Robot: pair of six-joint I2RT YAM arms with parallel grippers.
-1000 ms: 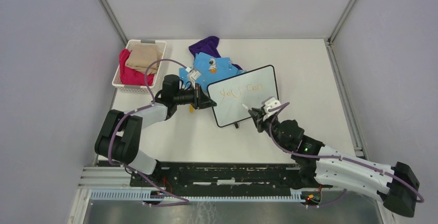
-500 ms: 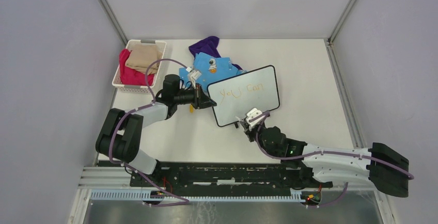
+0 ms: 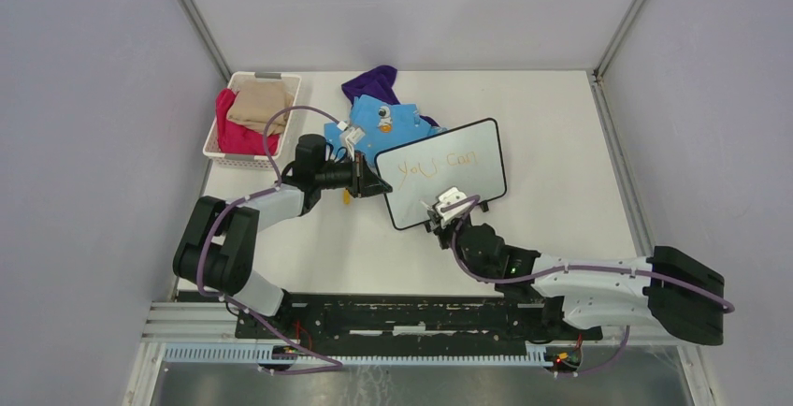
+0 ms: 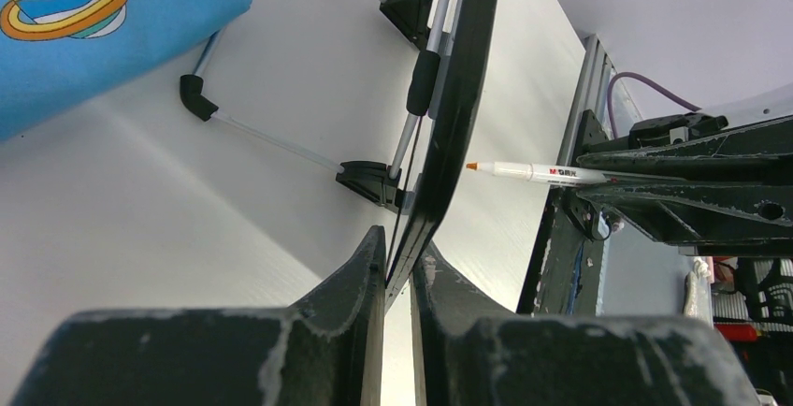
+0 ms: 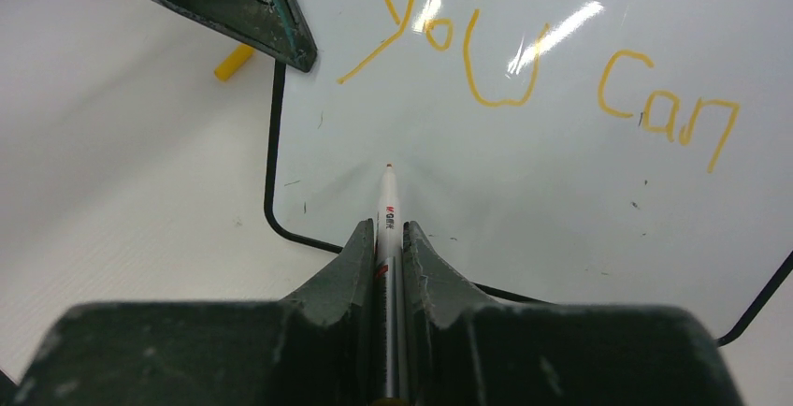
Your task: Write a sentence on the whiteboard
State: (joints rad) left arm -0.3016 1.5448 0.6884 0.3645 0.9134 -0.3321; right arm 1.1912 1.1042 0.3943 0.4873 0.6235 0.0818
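Observation:
The whiteboard stands tilted on its wire legs at mid table. My left gripper is shut on its left edge, and the black frame runs up from between the jaws of that gripper. The sentence reads "you can" in orange-yellow along the board's top. My right gripper is shut on a white marker. The marker's orange tip sits at the lower left of the board's face, below "you". In the left wrist view the marker points at the board from very close.
A white basket of red and beige cloth stands at back left. A blue shirt and a purple cloth lie behind the board. A yellow marker cap lies on the table left of the board.
My right arm has swung left and toward the near edge, carrying the marker from under "can" to the board's lower left. The left arm and the board have not moved.

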